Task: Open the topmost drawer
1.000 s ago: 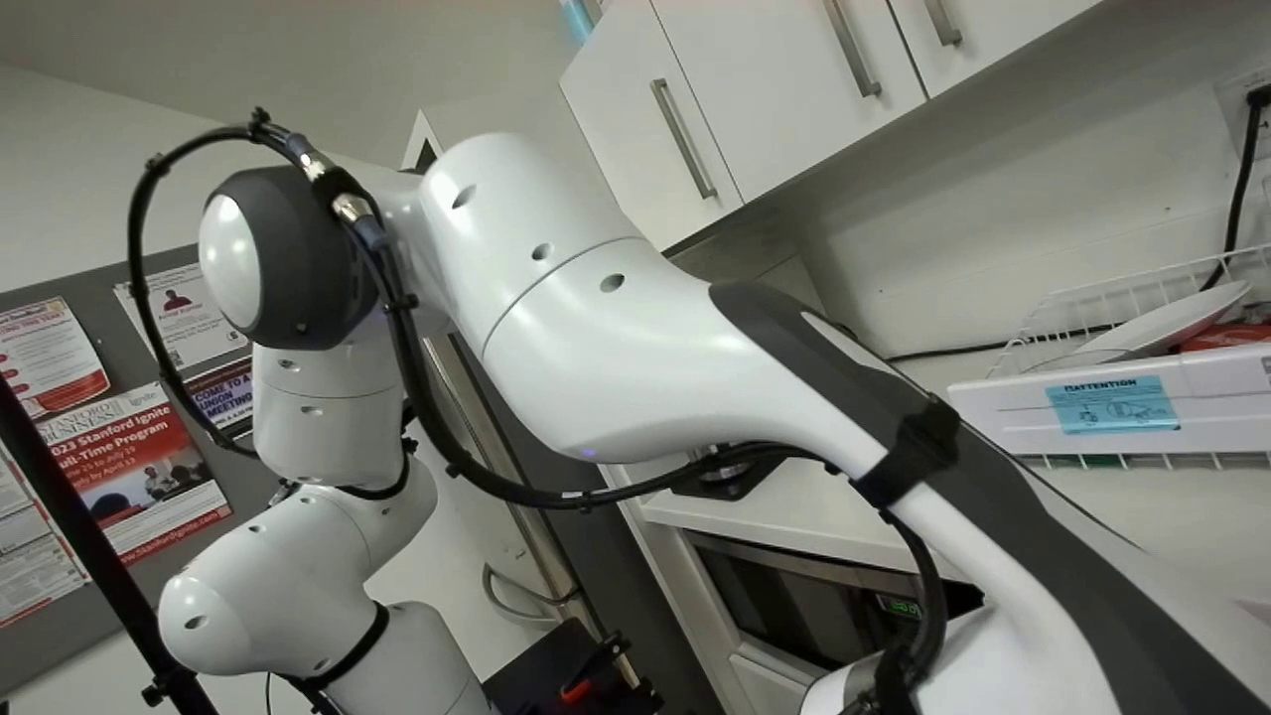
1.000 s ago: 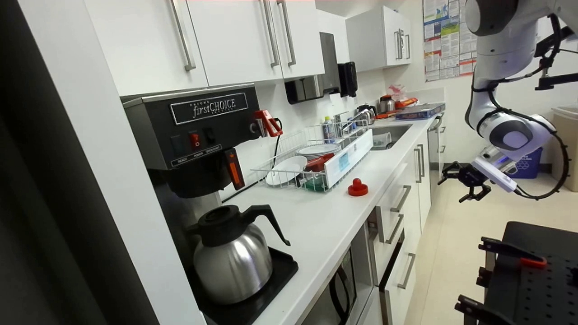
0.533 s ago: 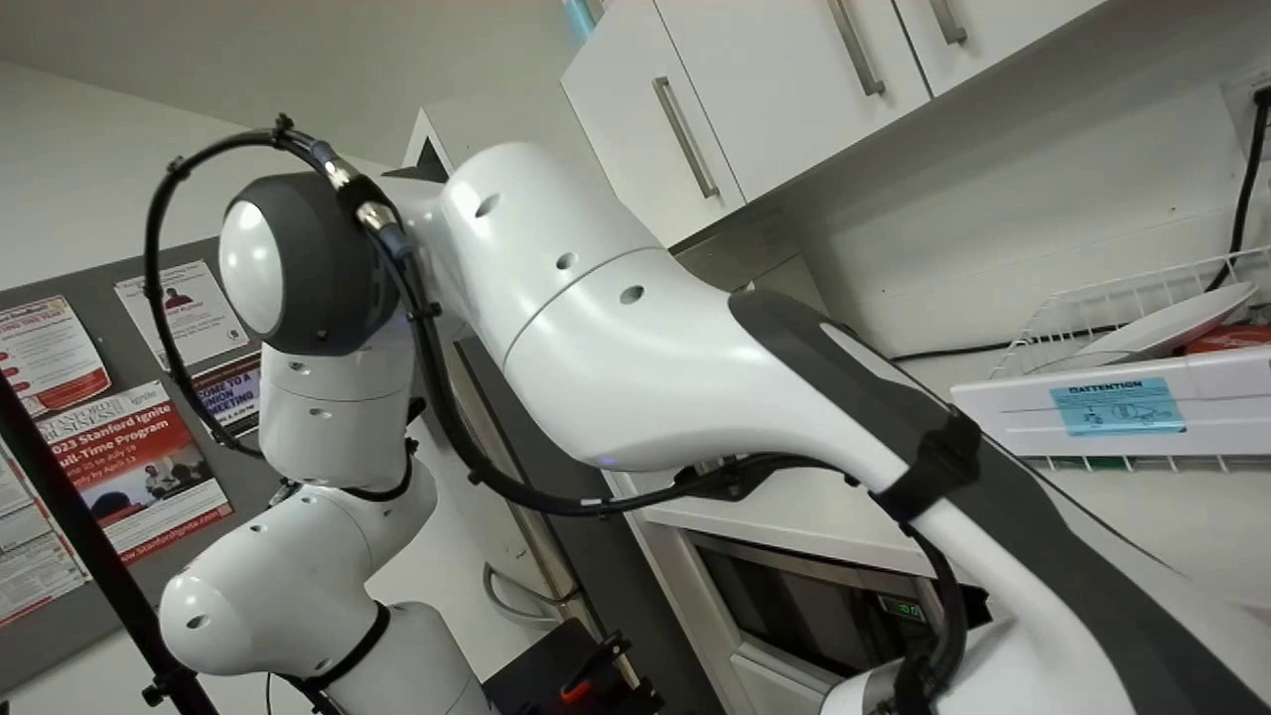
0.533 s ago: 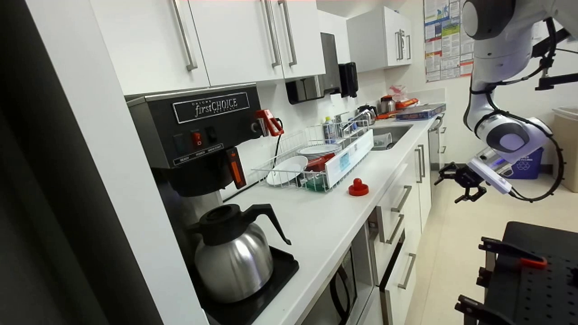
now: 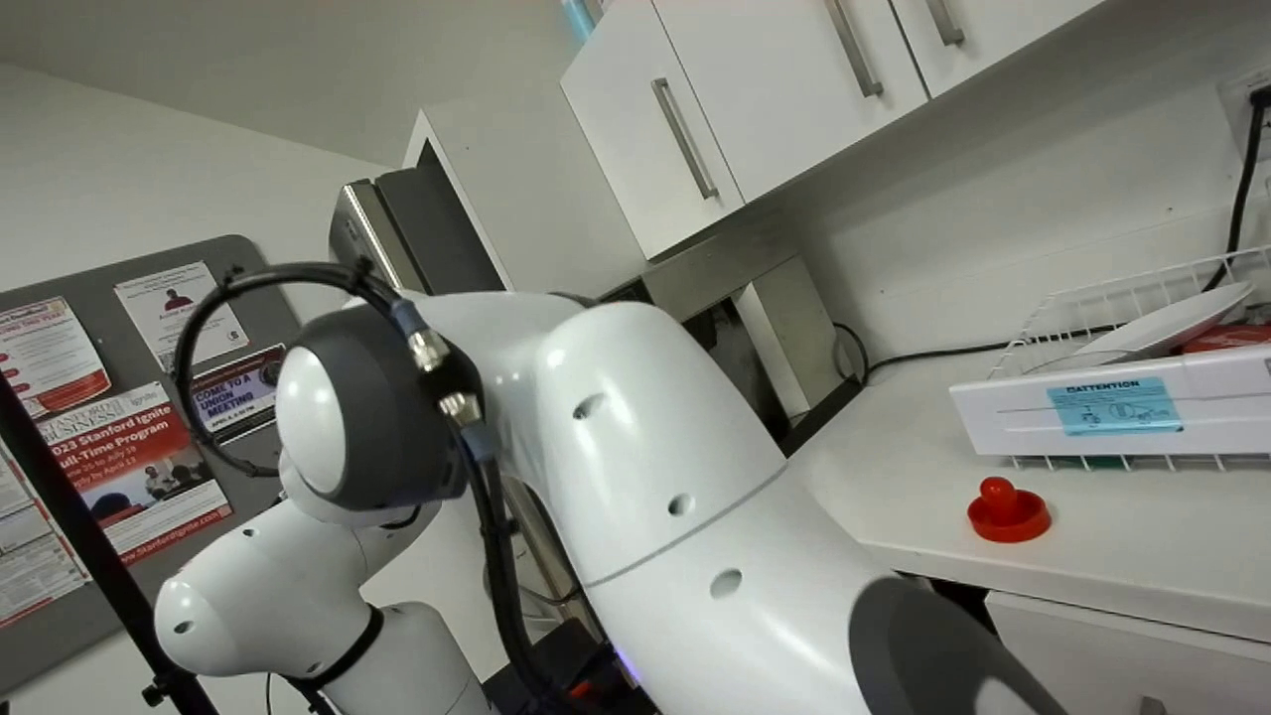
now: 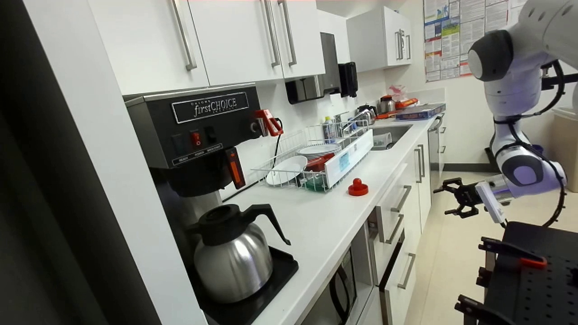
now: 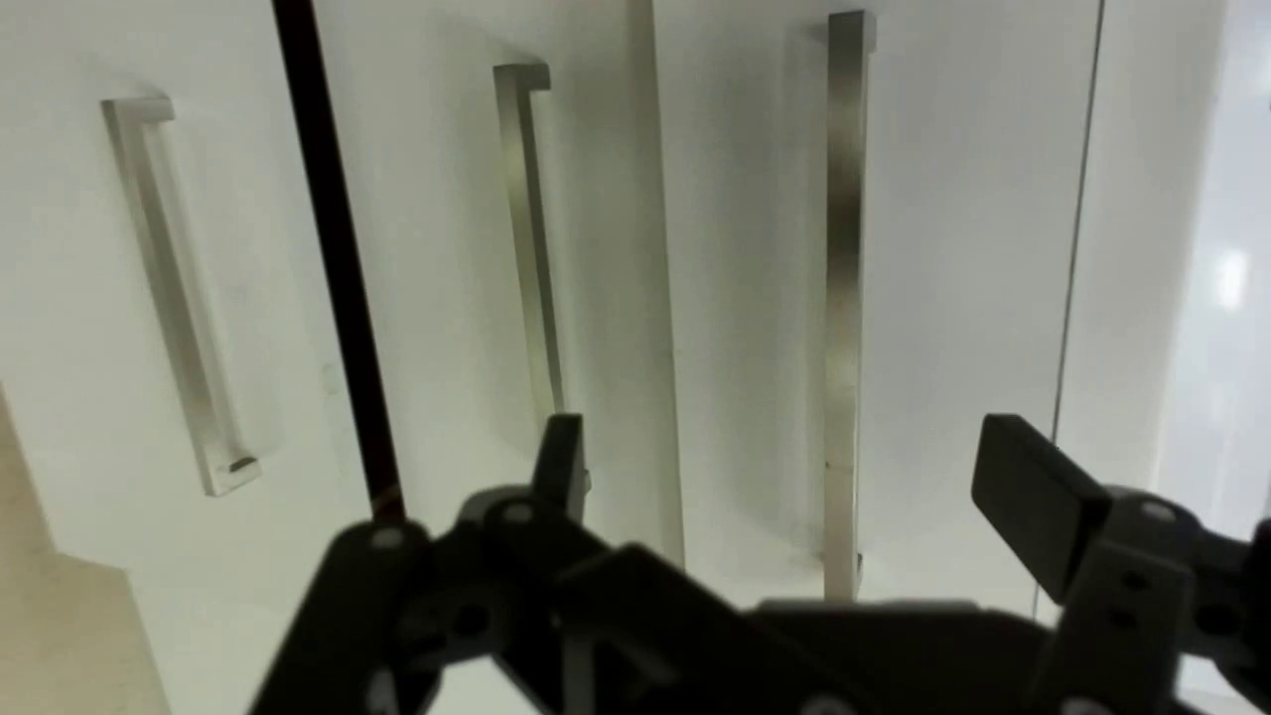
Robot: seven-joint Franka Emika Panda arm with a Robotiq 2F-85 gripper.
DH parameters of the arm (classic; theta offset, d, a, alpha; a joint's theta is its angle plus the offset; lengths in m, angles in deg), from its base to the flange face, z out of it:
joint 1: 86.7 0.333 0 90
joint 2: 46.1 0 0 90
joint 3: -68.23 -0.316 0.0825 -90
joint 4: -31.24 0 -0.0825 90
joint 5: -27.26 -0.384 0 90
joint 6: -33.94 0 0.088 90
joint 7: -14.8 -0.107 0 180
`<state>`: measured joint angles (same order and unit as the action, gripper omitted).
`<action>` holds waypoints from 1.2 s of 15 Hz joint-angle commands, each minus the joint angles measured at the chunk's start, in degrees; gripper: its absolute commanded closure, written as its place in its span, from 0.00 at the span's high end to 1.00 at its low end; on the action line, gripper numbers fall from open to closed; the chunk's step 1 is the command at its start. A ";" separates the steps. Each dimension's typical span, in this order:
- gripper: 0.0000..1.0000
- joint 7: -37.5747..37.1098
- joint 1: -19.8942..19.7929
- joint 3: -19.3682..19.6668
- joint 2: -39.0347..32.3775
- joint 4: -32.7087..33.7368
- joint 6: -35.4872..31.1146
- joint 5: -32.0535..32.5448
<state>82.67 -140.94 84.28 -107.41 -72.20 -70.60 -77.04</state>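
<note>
Wrist view: gripper spread wide, short of the topmost drawer (room between); in an exterior view, a rack holds plates.

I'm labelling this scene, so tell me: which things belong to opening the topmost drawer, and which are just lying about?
For the job:
black two-fingered gripper
white flat-fronted topmost drawer
its straight metallic bar handle

Just lying about:
red knobbed disc
black-lidded round steel carafe
tilted white plate
black boxy coffee machine
</note>
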 commanded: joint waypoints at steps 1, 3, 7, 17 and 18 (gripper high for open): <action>1.00 4.81 -2.33 -0.95 -5.64 5.66 9.84 -1.95; 1.00 7.98 -2.19 -1.18 -6.81 6.54 14.08 -1.76; 1.00 7.16 -0.99 -0.25 -6.96 6.05 15.02 -1.87; 1.00 9.95 1.48 -3.13 -6.66 4.74 13.92 -10.90; 1.00 10.26 2.14 -3.22 -6.80 4.60 14.05 -12.25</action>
<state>91.13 -140.88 81.25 -114.39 -66.22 -56.42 -85.09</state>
